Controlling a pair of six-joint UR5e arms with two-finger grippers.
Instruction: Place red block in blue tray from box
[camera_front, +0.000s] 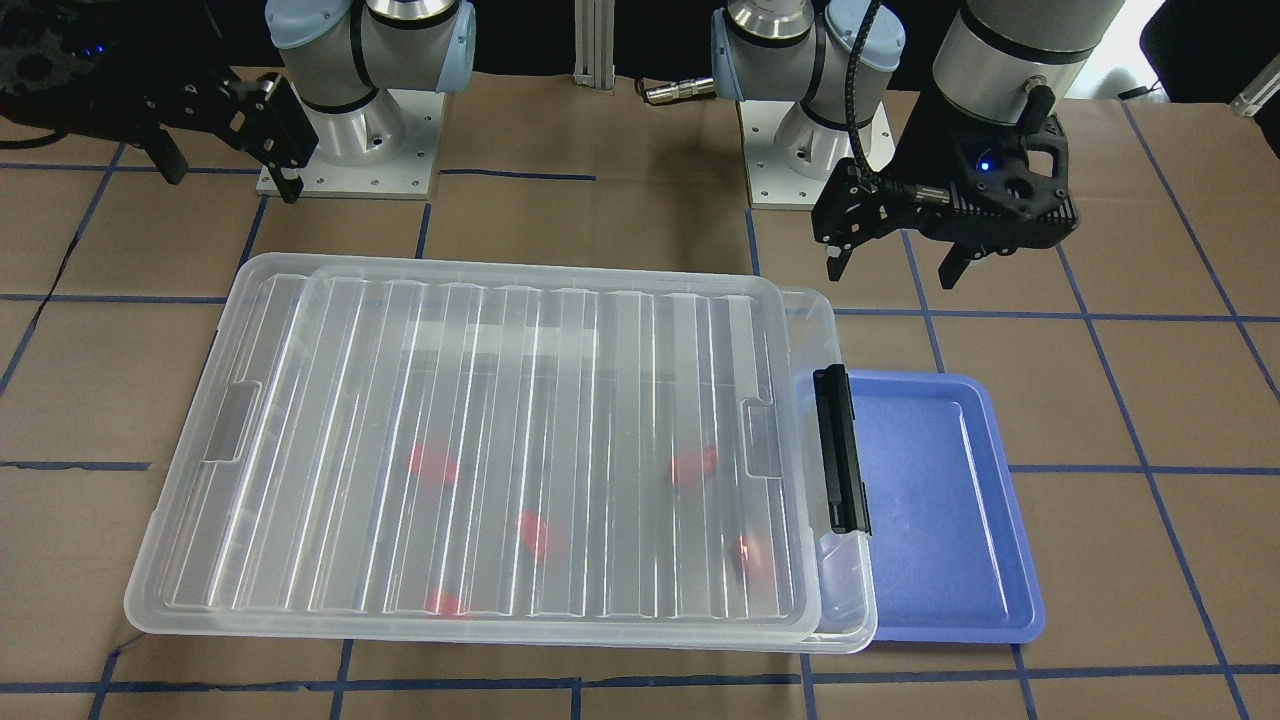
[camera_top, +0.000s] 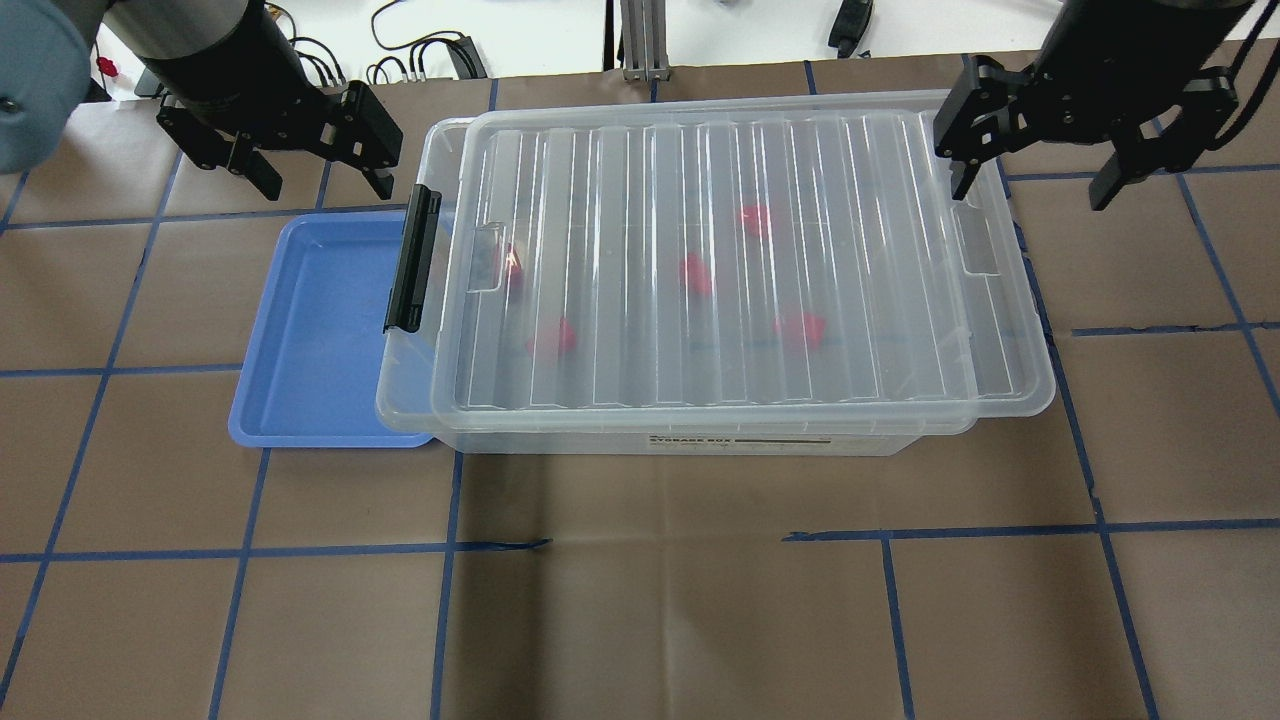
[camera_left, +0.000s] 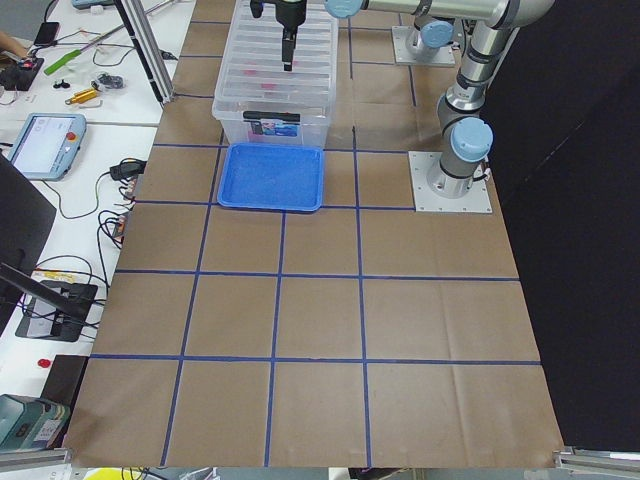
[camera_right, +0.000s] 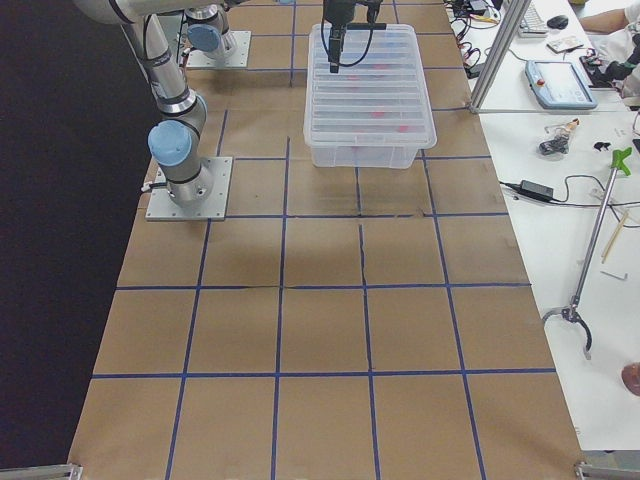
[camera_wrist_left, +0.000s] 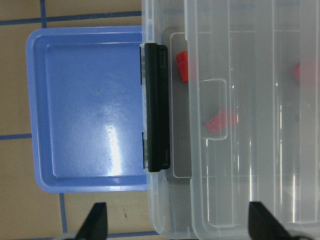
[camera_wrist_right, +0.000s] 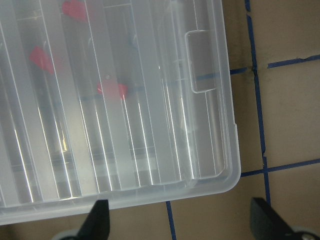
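The box (camera_top: 700, 430) is a clear bin with a black latch (camera_top: 410, 260). Its ribbed lid (camera_top: 720, 130) lies on top, slid slightly away from the latch end. Several red blocks lie inside, blurred through the lid; one (camera_top: 695, 272) is near the middle, and another (camera_wrist_left: 181, 65) shows through the gap by the latch. The blue tray (camera_top: 310, 330) is empty and sits against the latch end, partly under the box rim. My left gripper (camera_top: 325, 182) is open, above the tray's far edge. My right gripper (camera_top: 1032, 190) is open, over the box's opposite far corner.
The table is covered in brown paper with blue tape lines (camera_top: 640, 540). The arm bases (camera_front: 350, 150) stand on the robot's side of the box. A bench with cables and a tablet (camera_left: 45, 140) runs along the table's side opposite the arm bases.
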